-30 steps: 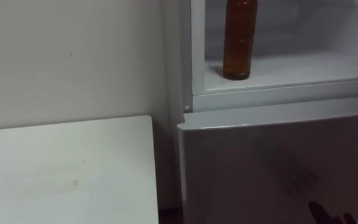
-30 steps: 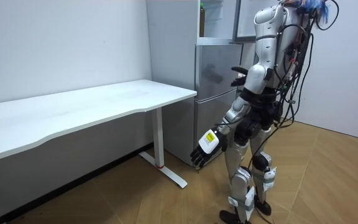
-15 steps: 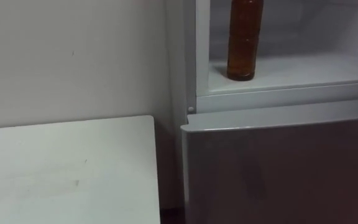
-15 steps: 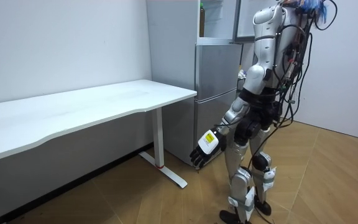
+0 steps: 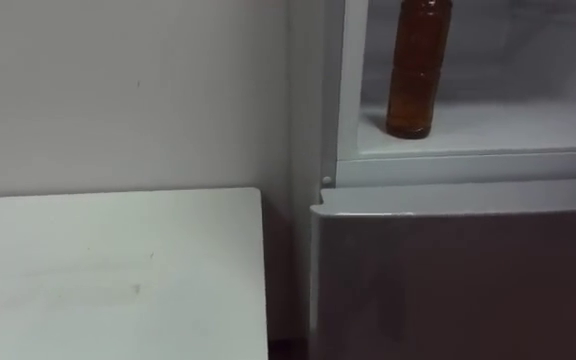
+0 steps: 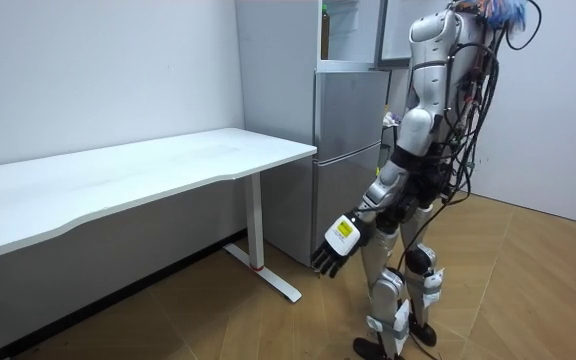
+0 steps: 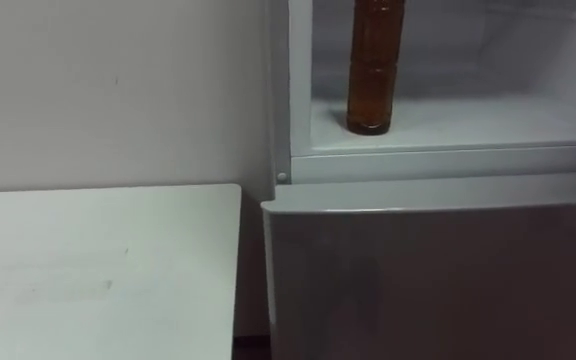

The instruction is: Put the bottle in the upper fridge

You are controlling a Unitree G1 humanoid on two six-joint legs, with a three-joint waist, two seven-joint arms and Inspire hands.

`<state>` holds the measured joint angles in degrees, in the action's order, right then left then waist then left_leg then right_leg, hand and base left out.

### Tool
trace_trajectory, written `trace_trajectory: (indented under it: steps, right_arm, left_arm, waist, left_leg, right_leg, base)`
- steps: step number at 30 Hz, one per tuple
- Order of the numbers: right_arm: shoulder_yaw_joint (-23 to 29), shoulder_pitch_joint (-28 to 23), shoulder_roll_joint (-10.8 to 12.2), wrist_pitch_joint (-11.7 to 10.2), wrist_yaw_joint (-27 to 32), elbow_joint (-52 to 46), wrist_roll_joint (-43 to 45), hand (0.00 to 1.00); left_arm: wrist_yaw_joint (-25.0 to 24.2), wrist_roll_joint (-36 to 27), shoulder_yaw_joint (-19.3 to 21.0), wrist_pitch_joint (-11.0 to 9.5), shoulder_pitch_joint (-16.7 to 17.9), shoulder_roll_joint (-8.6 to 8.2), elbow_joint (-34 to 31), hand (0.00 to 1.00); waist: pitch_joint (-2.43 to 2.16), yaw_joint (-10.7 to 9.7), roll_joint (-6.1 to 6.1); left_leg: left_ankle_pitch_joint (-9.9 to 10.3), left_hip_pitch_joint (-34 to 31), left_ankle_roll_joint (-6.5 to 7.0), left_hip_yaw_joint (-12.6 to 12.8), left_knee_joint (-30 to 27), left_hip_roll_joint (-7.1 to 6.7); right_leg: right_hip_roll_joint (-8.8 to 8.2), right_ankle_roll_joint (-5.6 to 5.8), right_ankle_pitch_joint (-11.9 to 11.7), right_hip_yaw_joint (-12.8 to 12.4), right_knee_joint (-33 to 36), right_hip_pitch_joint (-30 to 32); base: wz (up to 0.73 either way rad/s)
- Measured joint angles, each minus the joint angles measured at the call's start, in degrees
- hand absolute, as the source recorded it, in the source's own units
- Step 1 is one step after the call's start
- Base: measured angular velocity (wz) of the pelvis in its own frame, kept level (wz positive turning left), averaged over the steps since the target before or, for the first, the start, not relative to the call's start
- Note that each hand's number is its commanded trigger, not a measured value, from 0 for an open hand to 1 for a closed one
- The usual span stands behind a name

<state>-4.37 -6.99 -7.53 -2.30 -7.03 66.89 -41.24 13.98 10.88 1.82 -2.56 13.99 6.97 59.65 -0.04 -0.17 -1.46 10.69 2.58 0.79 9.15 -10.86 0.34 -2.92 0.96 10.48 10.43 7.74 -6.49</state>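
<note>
Brown and ribbed along its body, the bottle [image 5: 418,68] stands upright on the white shelf [image 5: 508,125] of the fridge's open upper compartment. It sits close to the compartment's left wall and near the front edge, with nothing touching it; its top runs out of the eye views. Below the shelf's lip, the grey lower door [image 5: 458,280] of the fridge is closed. A white table [image 5: 108,270] lies to the left of the fridge with a narrow dark gap between them, and its back edge meets a plain pale wall [image 5: 118,90]. In the room view the robot stands upright on the wooden floor [image 6: 528,290], just in front of the fridge and facing it, with the table's end on the room view's left. Its left hand [image 6: 336,245] hangs low beside its thigh, well below the table top and apart from both table and fridge. The fingers are loose and slightly spread, pointing down, and they hold nothing.
</note>
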Motion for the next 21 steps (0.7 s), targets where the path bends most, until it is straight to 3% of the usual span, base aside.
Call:
trace_trajectory:
  steps: [3,13,18,21]
  right_arm:
    - [0.0,0.3,0.2,0.5,-1.2,0.7,2.2,0.0]
    - [0.2,-0.3,0.2,0.7,-1.5,0.7,4.3,0.0]
    - [2.7,0.0,0.4,1.1,0.2,0.6,2.8,0.0]
    - [4.6,0.1,0.3,1.1,1.3,-0.6,-2.8,0.0]
  left_arm:
    - [0.0,0.0,1.1,0.0,0.4,-0.21,0.2,0.0]
    - [-1.0,0.0,1.9,0.2,1.3,-1.13,1.4,0.0]
    - [-1.0,-0.1,1.9,0.6,1.2,-1.14,1.0,0.0]
    - [-0.6,-0.6,1.9,0.6,0.8,-1.16,1.0,0.0]
  waist:
    - [0.05,0.8,-0.04]
    - [0.12,0.5,-0.18]
    - [0.09,0.3,-0.22]
    - [0.07,0.2,-0.3]
  left_leg:
    - [0.0,0.2,-0.03,-0.5,-0.1,-0.09]
    - [0.0,0.0,-0.03,-0.7,0.0,-0.15]
    - [0.0,0.2,-0.03,-0.8,0.0,-0.21]
    - [0.0,0.2,-0.03,-0.8,0.0,-0.19]
  right_leg:
    - [-0.03,0.01,0.1,0.6,-0.1,-0.5]
    - [-0.03,0.0,0.2,0.9,-0.1,-0.5]
    - [-0.09,0.01,0.2,1.1,-0.2,-0.7]
    - [-0.1,0.01,0.2,1.0,-0.1,-0.7]
  base:
    - [0.1]
    - [0.0]
    - [0.0]
    - [0.0]
